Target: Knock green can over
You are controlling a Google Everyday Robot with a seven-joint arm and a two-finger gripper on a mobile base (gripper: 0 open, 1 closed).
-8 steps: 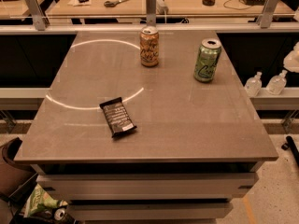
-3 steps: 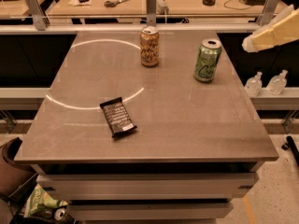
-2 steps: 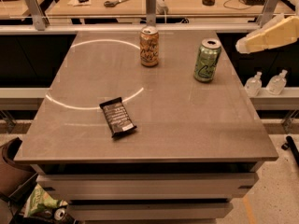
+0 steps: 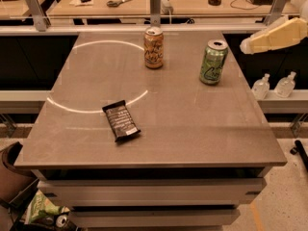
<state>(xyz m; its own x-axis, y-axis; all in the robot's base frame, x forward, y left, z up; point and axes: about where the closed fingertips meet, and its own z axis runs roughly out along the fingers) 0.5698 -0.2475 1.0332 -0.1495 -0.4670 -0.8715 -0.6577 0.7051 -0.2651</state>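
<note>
The green can (image 4: 213, 61) stands upright on the grey table (image 4: 192, 129), near its far right edge. It is pale green with dark script and a silver top. My gripper (image 4: 245, 45) is a cream-coloured shape reaching in from the right edge of the view. Its tip hangs just right of the can's top, off the table's right edge, with a small gap between them. It does not touch the can.
An orange-tan can (image 4: 154, 47) stands upright at the far middle of the table. A black snack bar (image 4: 121, 121) lies left of centre. Two small bottles (image 4: 273, 85) stand on a low shelf to the right. A rail with metal posts (image 4: 155, 6) runs behind the table.
My gripper has come into view from the right and moved left and slightly down towards the green can. Both cans and the snack bar have not moved.
</note>
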